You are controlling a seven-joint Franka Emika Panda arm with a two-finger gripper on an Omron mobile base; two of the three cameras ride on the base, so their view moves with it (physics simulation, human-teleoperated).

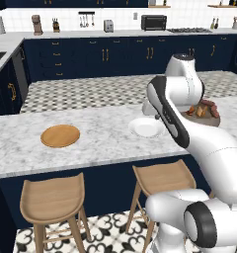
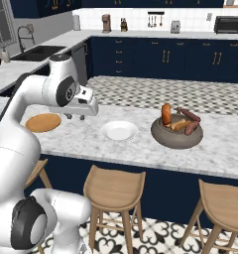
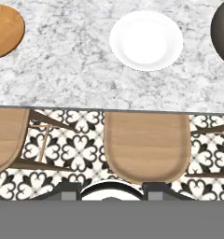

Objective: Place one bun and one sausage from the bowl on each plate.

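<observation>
The bowl sits on the marble table, at the right end of the row in the right base view. In it, one bun stands nearly upright, long axis vertical, and the sausages lie slanted across the rim. The white plate lies between the bowl and the wooden plate, each well apart from the next, and both plates are bare. The arm is folded high above the table's near edge, hand pointing down. The claw is open, holding nothing, above a wooden stool.
</observation>
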